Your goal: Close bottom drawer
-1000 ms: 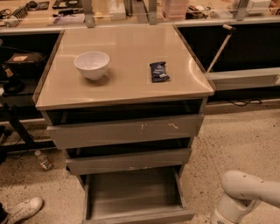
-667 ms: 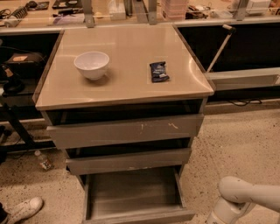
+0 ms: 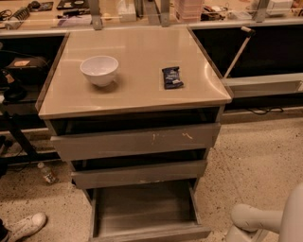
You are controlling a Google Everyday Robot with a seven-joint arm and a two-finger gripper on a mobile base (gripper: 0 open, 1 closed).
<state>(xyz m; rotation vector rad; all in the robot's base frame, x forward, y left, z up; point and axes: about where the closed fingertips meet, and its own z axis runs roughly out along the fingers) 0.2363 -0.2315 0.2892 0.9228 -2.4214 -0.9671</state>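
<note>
Bottom drawer [image 3: 144, 210] stands pulled out, front partly cropped; pincer [image 3: 250, 221] out of frame, only arm links at lower right, state cannot be told.

gripper: out of frame, somewhere past the bottom-right corner. Only white arm [image 3: 258, 218] links show there, clipped by the right and bottom edges. bottom drawer [image 3: 142, 208]: front panel cut by the bottom edge, face not visible. Insides of top drawer [image 3: 135, 141] and middle drawer [image 3: 139, 173] are hidden in shadow under what sits above. Print on the dark packet [image 3: 172, 77] is too small to read. white shoe [image 3: 26, 226] bottom left, wearer cut off. back counter items [image 3: 71, 5] are blurred and cropped by the top edge.
</note>
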